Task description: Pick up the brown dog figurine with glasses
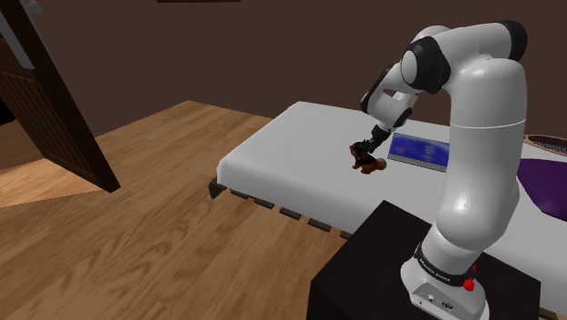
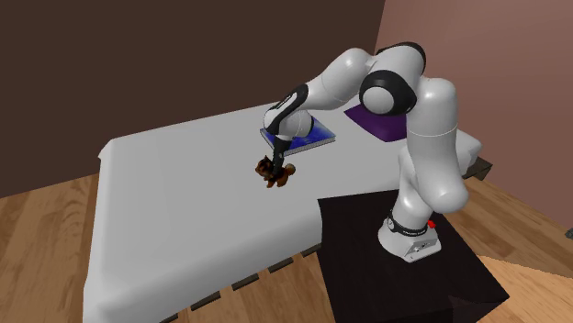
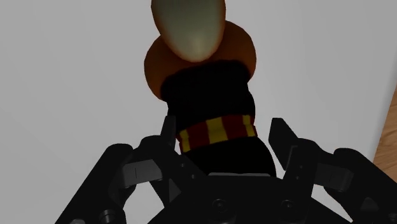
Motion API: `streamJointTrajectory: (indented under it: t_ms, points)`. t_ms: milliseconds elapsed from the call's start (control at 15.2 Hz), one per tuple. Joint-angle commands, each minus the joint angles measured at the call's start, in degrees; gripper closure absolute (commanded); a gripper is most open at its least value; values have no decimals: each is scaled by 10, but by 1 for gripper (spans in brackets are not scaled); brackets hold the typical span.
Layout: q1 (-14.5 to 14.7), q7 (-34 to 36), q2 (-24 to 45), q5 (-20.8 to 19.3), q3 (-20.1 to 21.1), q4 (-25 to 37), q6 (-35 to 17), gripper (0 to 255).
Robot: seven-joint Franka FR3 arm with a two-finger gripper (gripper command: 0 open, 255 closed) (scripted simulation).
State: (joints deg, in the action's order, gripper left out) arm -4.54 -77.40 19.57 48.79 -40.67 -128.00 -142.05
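The gripper (image 3: 226, 130) sits closest to the lens in the wrist view, its two black fingers (image 3: 169, 135) open on either side of the dark body of the dog figurine (image 3: 203, 70), just below a red-and-yellow striped band. Past the band come an orange-brown rump and a pale cream tail, all against the white mattress (image 3: 76, 76).

In the shoulder view the dog figurine (image 1: 367, 165) is over the middle of the mattress (image 1: 273, 150), well in from its edges, with the gripper (image 1: 363, 148) directly on top of it. It rests on the mattress.

Also on the mattress is a flat blue book (image 1: 420, 150) — near the figurine but apart from it, partly behind the forearm in the second exterior view. A purple cloth (image 1: 545, 177) lies at the mattress's far end, well apart from the figurine. The black stand (image 1: 382, 264) butts against the mattress's near long edge, where dark slats (image 1: 291, 215) show beneath it. Wooden floor (image 1: 136, 227) surrounds the mattress, and a dark wooden door (image 1: 54, 109) leans well off from its foot end.
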Motion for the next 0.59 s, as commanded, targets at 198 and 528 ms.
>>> streamJointTrajectory:
  t_ms: [198, 528]
  points:
    - [8, 16, -12, -19, -9, -1, 6, 255]
    - [28, 57, -49, -70, -34, -3, 21, 255]
